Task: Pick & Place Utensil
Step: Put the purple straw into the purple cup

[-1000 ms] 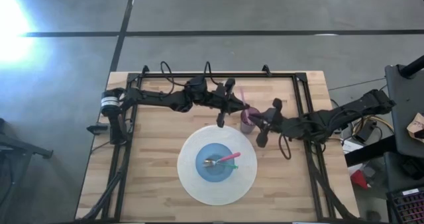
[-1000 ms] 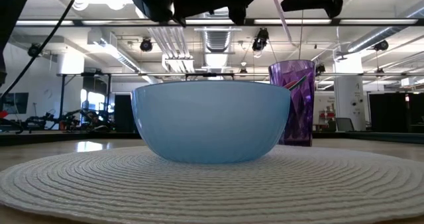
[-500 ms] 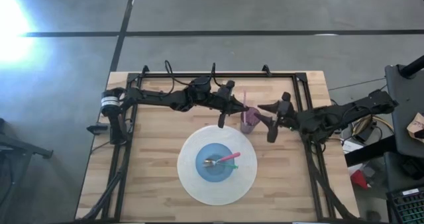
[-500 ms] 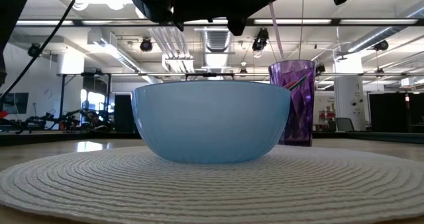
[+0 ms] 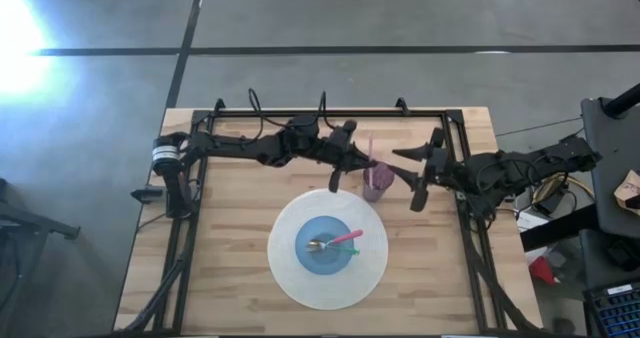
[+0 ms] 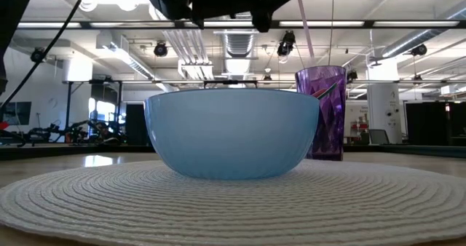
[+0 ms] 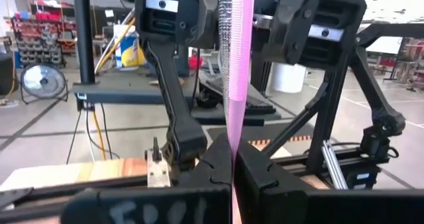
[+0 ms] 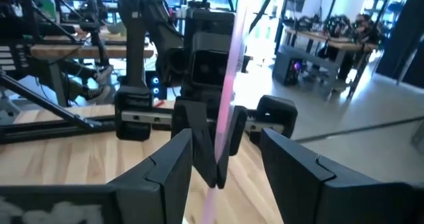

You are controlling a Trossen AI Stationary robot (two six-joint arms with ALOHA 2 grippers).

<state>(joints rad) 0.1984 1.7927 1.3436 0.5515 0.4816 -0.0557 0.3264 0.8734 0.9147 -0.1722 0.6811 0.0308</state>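
Observation:
A purple cup stands on the wooden table behind the white placemat. A pink utensil hangs over the cup, and my left gripper is shut on it just above the cup. My right gripper hangs open to the right of the cup, touching nothing. In the right wrist view its fingers frame the left gripper and the pink utensil farther off. A blue bowl on the placemat holds a metal, a pink and a green utensil. My left gripper pinches the pink utensil's handle between its two fingers, above the cup's rim. The fingers come level from the table's left and lie across the handle. The utensil stands nearly upright, its lower end just above the purple cup's rim.
A black metal frame runs along the table's far edge and down both sides. The bowl and placemat take up the table's near middle. Bare wood lies to the left of the placemat.
My right gripper has opened and drawn back from the purple cup toward the table's right edge. The cup stays where it was. My left gripper keeps its hold on the pink utensil above the cup.

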